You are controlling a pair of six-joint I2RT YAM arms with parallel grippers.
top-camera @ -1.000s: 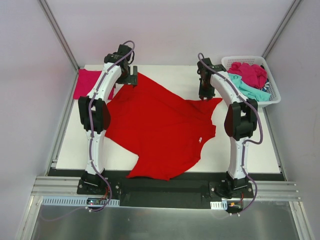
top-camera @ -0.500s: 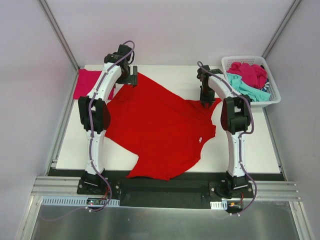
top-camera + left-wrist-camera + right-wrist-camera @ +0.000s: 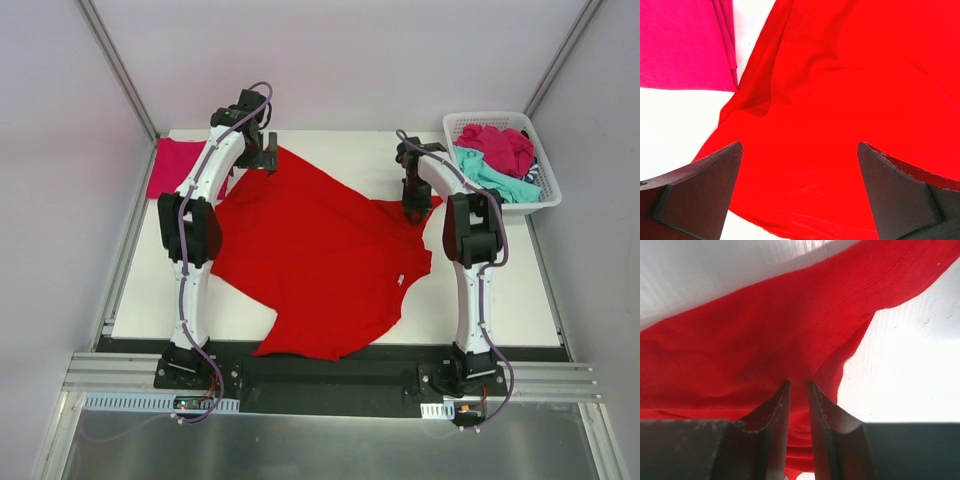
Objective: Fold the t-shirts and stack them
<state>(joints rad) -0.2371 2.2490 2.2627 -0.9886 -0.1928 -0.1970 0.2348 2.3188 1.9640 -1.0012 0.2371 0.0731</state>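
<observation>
I log the red shirt (image 3: 320,260) lying spread on the worktop (image 3: 525,295). Right tool (image 3: 799,388) hangs part open just over its far-right sleeve. Left tool (image 3: 799,146) hangs spread wide over its far-left corner, near the pink shirt (image 3: 680,45).

Red shirt (image 3: 320,260) is plain bright red with a tiny white tag (image 3: 399,279); folded shirt (image 3: 175,168) is plain magenta-pink, and the table (image 3: 500,290) under both is white. Basket (image 3: 485,117) is white lattice, holding a magenta shirt (image 3: 500,148), a teal shirt (image 3: 495,180) and a black-and-white striped cloth (image 3: 537,176). Left arm (image 3: 205,175) and right arm (image 3: 470,300) are white with black joints and purple cables (image 3: 182,290); left gripper (image 3: 799,145) and right gripper (image 3: 799,383) are dark, near black.
</observation>
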